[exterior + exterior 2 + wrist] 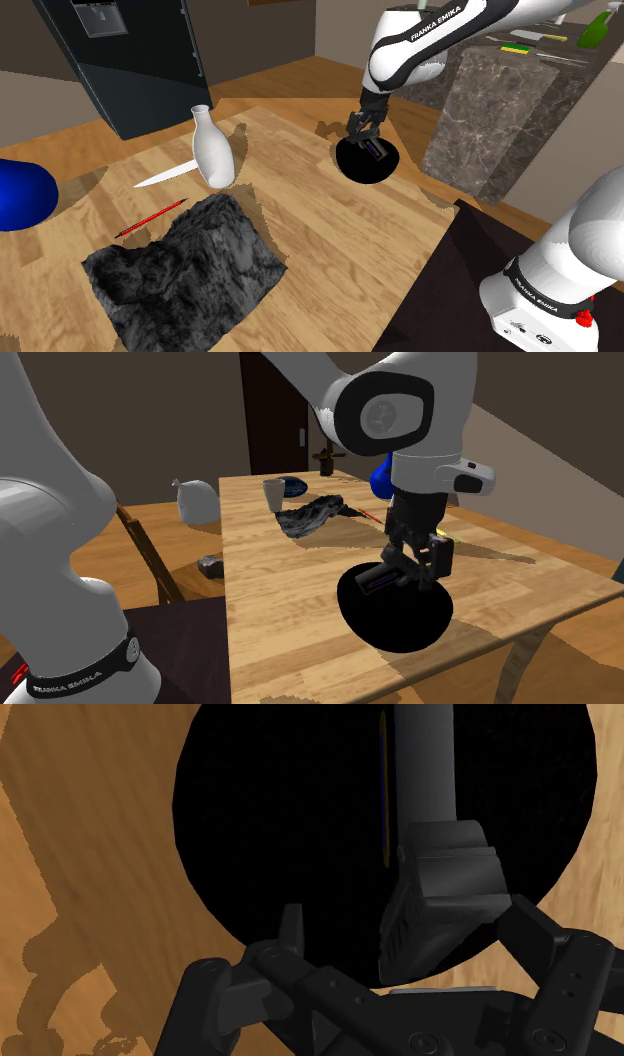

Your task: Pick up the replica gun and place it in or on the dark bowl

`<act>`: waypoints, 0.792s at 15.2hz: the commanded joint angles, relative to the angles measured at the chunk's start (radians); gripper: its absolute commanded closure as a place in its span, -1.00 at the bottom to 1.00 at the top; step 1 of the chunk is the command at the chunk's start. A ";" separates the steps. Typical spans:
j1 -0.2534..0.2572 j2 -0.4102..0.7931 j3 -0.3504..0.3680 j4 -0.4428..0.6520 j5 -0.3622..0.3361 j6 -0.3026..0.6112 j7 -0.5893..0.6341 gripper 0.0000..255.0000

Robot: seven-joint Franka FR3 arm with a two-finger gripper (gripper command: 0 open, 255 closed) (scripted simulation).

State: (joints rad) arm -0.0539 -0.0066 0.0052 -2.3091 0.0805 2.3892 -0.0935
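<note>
Jaws: the gripper [408,912] hangs with its fingers [290,926] spread wide. One finger stands clear of the gun and the other sits just beside its grip, so nothing is clasped.
Replica gun: the dark grey replica gun [438,874] sits between the parted fingers, over the bowl's black inside. Whether it rests on the bowl or hangs just above it cannot be told.
Long axis: the barrel runs away from the hand, crosswise to the line between the fingertips. In the second exterior view the gun [385,580] tilts, its lower end toward that view's left.
Dark bowl: the dark bowl [400,627] lies directly beneath the gripper on the wooden table [270,592], near the table's edge.
Next move: the placing looks all but made. A straight lift away seems called for, and the finger beside the grip is the likeliest to snag.
</note>
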 commanded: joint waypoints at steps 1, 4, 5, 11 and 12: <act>-0.001 -0.023 -0.001 0.010 -0.002 -0.033 0.001 -1.00; -0.004 -0.082 -0.004 0.044 -0.008 -0.126 0.005 -1.00; -0.004 -0.082 -0.004 0.044 -0.008 -0.126 0.005 -1.00; -0.004 -0.082 -0.004 0.044 -0.008 -0.126 0.005 -1.00; -0.004 -0.082 -0.004 0.044 -0.008 -0.126 0.005 -1.00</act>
